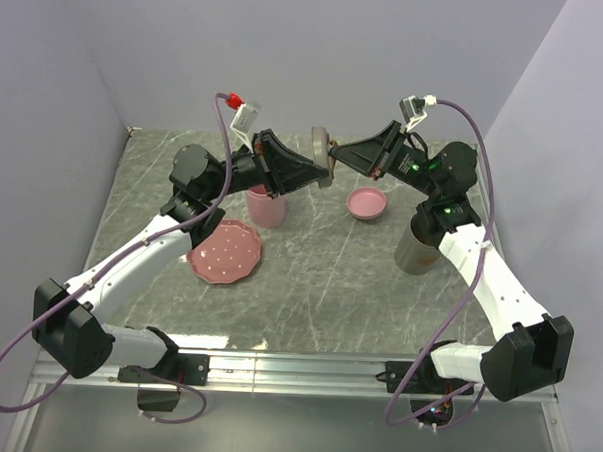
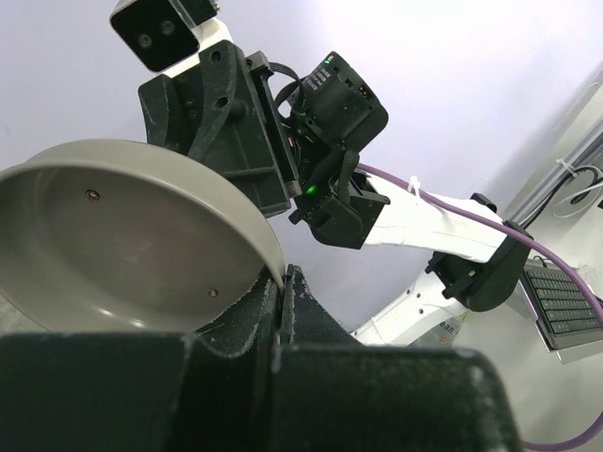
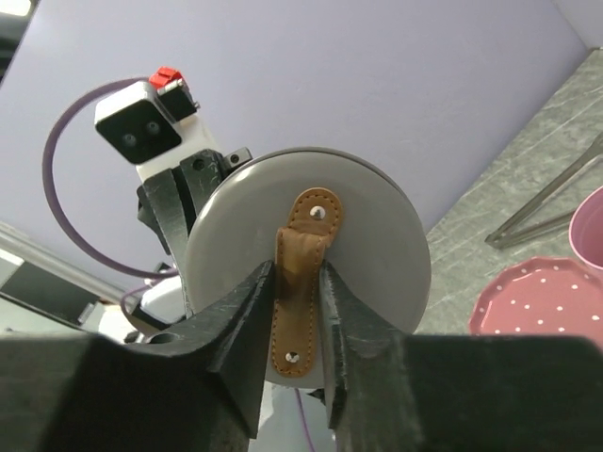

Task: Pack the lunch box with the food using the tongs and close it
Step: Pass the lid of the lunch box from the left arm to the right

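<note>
In mid-air, the left gripper [image 2: 283, 294] clamps the grey lunch box lid [image 2: 122, 235] by its rim; the right gripper [image 3: 300, 315] pinches the brown strap [image 3: 303, 254]. The tongs [image 3: 546, 200] lie near the pink dotted plate [image 3: 542, 301].

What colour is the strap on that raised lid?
The strap is tan brown, on the grey lid; clearest in right wrist view.

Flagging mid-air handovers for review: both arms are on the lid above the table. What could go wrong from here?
1. The left gripper pinches only the rim of the grey lid. If it releases before the right gripper is firm on the brown leather strap, the lid could drop.
2. The strap looks soft, so a lid hung from it may swing or tilt and seat badly on the grey container.
</note>
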Robot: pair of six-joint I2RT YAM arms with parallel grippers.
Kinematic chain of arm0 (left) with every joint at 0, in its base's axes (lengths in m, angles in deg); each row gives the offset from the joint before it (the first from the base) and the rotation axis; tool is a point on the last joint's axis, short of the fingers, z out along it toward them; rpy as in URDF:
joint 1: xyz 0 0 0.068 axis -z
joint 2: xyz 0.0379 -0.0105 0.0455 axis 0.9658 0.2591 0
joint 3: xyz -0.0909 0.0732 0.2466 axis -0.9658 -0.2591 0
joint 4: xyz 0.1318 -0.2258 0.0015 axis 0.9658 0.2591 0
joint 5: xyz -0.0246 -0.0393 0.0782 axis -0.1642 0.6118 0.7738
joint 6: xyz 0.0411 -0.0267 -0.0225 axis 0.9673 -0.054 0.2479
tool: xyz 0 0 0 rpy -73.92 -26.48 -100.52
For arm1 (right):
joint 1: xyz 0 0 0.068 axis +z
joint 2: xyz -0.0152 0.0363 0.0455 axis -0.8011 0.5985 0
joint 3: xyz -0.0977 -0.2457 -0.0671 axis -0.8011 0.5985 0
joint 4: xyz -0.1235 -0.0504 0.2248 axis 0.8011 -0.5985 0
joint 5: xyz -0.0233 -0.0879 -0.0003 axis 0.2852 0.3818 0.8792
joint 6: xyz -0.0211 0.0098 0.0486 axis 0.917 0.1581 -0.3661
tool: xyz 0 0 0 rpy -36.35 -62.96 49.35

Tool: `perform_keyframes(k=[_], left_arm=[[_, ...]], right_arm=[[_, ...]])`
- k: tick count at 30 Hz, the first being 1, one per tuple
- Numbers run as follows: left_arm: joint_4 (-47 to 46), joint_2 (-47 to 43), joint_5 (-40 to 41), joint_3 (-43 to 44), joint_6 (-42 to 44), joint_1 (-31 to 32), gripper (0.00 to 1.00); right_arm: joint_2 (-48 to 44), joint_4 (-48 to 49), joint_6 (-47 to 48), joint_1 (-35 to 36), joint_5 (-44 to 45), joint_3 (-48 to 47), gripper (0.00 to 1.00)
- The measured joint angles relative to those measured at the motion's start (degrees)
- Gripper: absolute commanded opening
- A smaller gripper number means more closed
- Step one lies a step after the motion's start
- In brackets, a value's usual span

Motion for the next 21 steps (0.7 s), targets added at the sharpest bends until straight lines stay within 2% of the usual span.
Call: perform_keyframes(k=[4, 7, 8, 11, 12, 15, 21], left_arm=[[-0.13, 0.00, 0.00, 0.02, 0.22, 0.13, 0.00], [0.04, 0.00, 0.02, 0.02, 0.74, 0.20, 0.01], [0.13, 0.00, 0.02, 0.02, 0.92, 0.20, 0.01], [0.50, -0.02, 0.17, 0.02, 1.49, 0.22, 0.15], [1.01, -0.02, 0.31, 0.02, 1.84, 0.20, 0.32], [4.00, -0.04, 0.20, 0.02, 2.67, 0.31, 0.53], [13.20, -0.83, -0.31, 0.74, 5.97, -2.05, 0.73]], right_arm=[[0.00, -0.46, 0.42, -0.04, 0.09, -0.11, 0.15], [0.00, -1.53, 1.42, -0.09, 0.00, -0.50, 0.01], [0.00, -2.01, 1.90, -0.11, 0.00, -0.76, 0.00], [-0.02, -4.09, 3.67, -0.22, -0.04, -1.77, 0.00], [-0.04, -4.76, 4.33, -0.37, -0.13, -2.03, 0.00], [-0.35, -6.88, 6.32, -1.42, -0.59, -2.56, 0.00], [-2.45, -18.23, 15.80, -6.91, -1.31, -4.98, 0.00]])
